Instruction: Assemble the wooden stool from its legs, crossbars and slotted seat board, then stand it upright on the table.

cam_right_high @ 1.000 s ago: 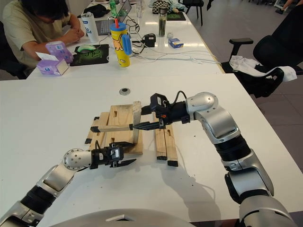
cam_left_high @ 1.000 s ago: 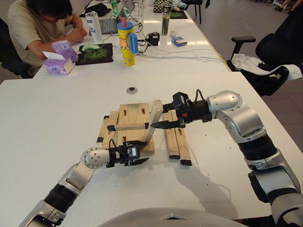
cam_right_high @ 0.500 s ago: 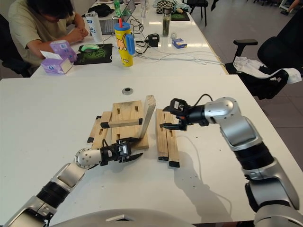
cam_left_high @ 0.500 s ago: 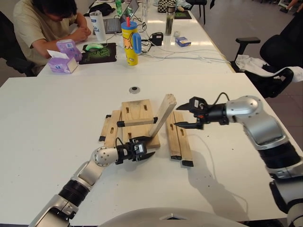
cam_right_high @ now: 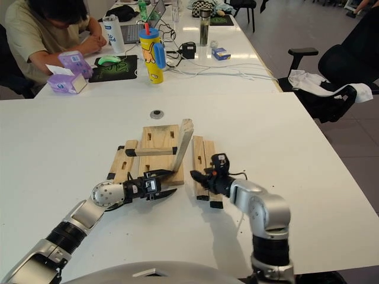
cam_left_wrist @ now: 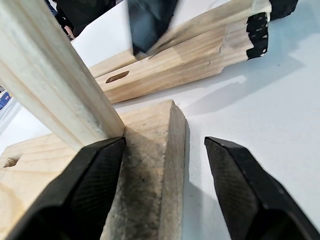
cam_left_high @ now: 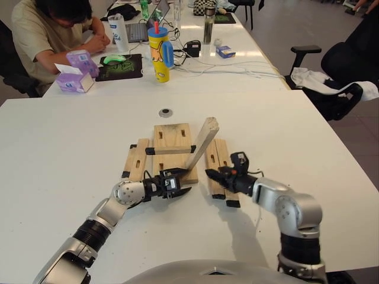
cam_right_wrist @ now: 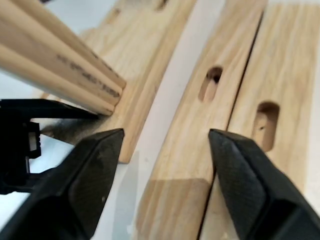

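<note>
Here, a wide white bench (cam_left_high: 59, 148) carries all the pieces. Near its middle lies the flat pale wooden seat board (cam_left_high: 169, 137) with its slots facing up. Just beside it on the right lie two slotted pale wooden legs (cam_left_high: 214, 157) with black ends, side by side. More pale wooden pieces (cam_left_high: 137, 160) lie against the board's left side. One long pale wooden leg (cam_left_high: 203, 141) stands tilted at the board's near right corner. A thin pale crossbar (cam_left_high: 170, 150) with black ends goes from this tilted leg to the left across the board; I cannot tell if it rests on the board.

The left hand (cam_left_high: 182, 184) is at the board's near edge with fingers spread. One finger lies on the board just beside the foot of the tilted leg, the other is past the board's edge over the bench. It pinches nothing. The right hand (cam_left_high: 213, 176) is over the near part of the two lying legs, also spread and holding nothing.
</note>
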### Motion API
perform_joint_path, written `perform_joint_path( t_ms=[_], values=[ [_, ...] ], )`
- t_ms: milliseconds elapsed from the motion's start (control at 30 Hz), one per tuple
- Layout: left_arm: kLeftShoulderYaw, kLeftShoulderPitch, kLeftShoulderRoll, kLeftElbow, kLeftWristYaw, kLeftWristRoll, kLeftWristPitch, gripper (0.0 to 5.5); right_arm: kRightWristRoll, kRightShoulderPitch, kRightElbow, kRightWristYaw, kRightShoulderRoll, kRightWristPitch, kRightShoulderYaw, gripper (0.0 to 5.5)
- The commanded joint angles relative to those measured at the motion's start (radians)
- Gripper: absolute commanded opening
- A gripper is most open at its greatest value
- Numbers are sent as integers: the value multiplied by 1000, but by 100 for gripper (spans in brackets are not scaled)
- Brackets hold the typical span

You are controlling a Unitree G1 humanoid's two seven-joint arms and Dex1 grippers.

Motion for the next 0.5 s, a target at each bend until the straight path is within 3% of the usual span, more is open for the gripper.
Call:
perform_joint_path(
  t_ms=[33,133,267,500],
  values=[
    [-43,69,55,96,-64,69,69,294,-45,31,-26,-110,47,49,11,316],
    [-46,74,54,77,-70,68,76,294,-61,28,-45,-145,37,69,31,316],
    [-48,78,42,71,-61,71,83,294,-101,12,-42,-173,-41,117,139,316],
    [-63,77,7,76,-43,79,90,294,-135,-9,34,-200,-32,100,198,316]
  ],
)
